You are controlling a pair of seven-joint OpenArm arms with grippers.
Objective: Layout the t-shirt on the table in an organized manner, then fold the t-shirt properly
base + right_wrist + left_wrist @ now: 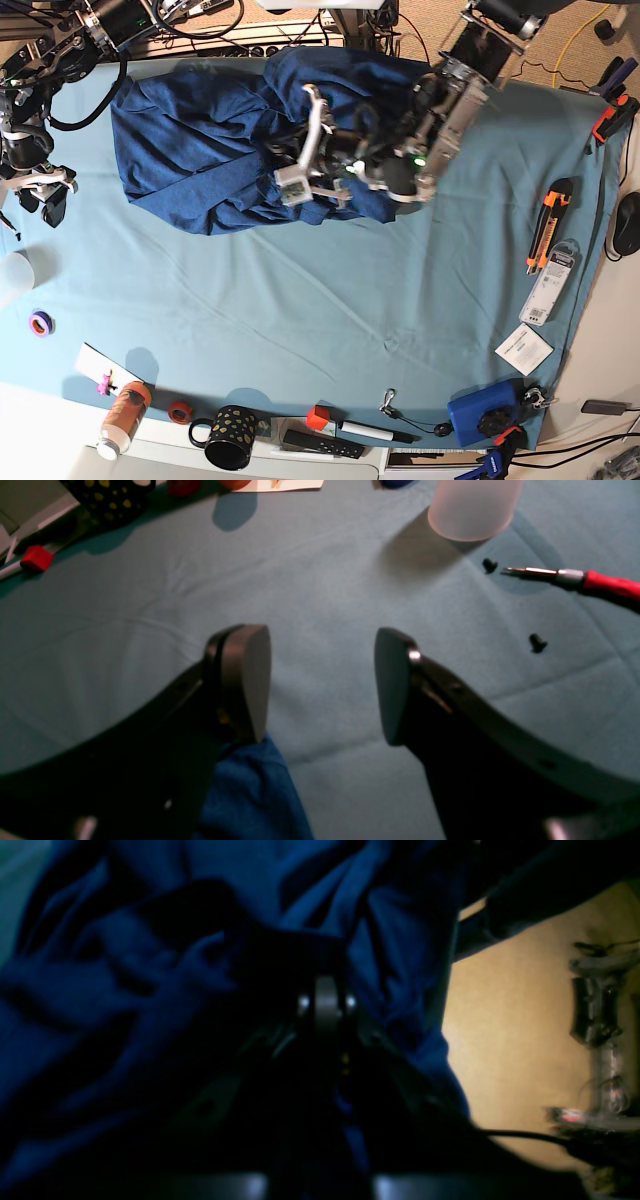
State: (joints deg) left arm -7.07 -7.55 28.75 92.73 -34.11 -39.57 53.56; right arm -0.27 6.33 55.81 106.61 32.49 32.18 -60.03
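The right gripper [322, 680] fills the right wrist view, its jaws wide apart and empty over bare cloth, with a blue fold of the t-shirt [250, 790] showing just beneath the left finger. In the base view that gripper [35, 195] hangs at the left edge of the surface [330, 330], beside the shirt's outer edge but not touching it.

The t-shirt [200, 150] lies bunched and rumpled along one long side of the surface, not yet spread flat. The left gripper [300, 185] is raised over the middle of the heap, jaws closed; in its wrist view blue fabric [150, 990] crowds right around them, and they seem to pinch a fold, though the dark blur leaves that unsure.

Risks, as I judge them: a pull from a pinch in the middle of the heap could drag several layers together and tighten the bunch instead of opening it. Part of the shirt appears to lie at the back edge, so a tug that way could let it slide off. A wide sweep by the right arm could knock the frosted cup [472, 507] or the red-handled screwdriver [590, 582].

Counted: one t-shirt, two arms, one cup, one screwdriver, two small black screws [537, 642].
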